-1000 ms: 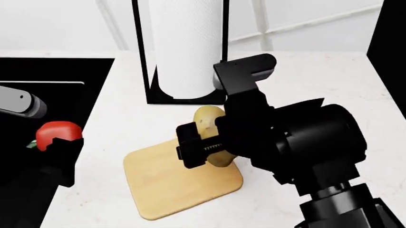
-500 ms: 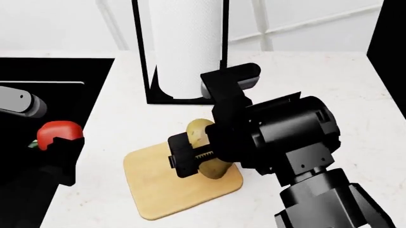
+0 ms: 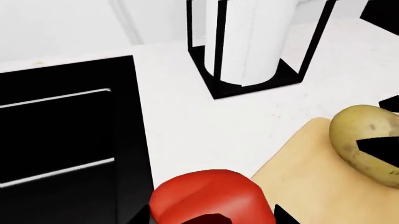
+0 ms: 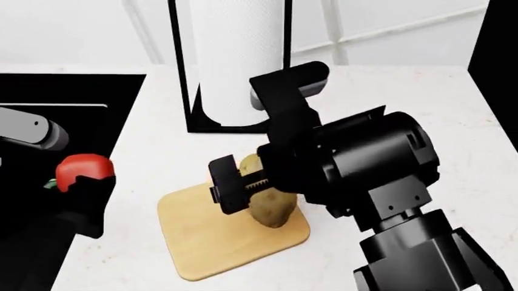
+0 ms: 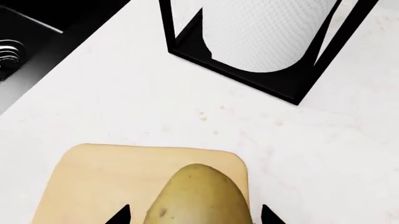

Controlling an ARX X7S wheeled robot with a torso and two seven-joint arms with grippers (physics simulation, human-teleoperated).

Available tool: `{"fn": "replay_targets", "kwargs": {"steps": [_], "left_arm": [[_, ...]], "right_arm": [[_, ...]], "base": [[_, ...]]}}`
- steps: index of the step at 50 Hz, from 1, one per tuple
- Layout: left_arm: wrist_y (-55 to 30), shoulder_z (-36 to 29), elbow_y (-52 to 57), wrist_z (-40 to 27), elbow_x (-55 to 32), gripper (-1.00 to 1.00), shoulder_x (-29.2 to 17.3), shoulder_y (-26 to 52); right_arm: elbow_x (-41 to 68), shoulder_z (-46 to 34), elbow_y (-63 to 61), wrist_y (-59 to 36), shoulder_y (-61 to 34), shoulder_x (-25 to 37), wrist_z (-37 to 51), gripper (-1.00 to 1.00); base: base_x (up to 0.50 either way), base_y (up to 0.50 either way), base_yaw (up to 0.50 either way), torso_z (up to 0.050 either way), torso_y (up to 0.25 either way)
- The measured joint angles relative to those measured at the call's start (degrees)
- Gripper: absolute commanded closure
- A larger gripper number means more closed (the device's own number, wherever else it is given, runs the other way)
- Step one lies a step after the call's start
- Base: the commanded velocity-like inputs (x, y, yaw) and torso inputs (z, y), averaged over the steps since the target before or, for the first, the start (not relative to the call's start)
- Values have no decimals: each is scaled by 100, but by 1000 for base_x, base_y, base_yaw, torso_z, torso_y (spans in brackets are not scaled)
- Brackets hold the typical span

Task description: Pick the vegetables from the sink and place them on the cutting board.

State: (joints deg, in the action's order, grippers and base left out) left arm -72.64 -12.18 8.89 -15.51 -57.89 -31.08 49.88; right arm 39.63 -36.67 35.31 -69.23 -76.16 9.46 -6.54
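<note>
One potato (image 4: pixel 270 206) over cutting board (image 4: pixel 202 242); pepper (image 4: pixel 81 170) seemingly above sink (image 4: pixel 73 91) edge.

A kitchen: black sink (image 4: pixel 73 91), paper towel roll (image 4: pixel 235 57), white counter (image 4: pixel 404 103).

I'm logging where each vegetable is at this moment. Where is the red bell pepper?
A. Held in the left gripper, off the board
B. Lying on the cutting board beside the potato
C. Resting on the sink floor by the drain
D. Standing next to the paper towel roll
A: the red bell pepper sits in the left gripper by the sink edge, while only the potato is over the cutting board.
</note>
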Motion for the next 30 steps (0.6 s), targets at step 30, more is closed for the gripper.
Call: {"fn": "replay_targets", "kwargs": {"steps": [30], "left_arm": [[287, -1267, -610, 398, 534, 100, 800, 552]], "right_arm": [[762, 1286, -2284, -728, -183, 590, 1180, -100]], "base": [[0, 0, 0, 0, 1]]}}
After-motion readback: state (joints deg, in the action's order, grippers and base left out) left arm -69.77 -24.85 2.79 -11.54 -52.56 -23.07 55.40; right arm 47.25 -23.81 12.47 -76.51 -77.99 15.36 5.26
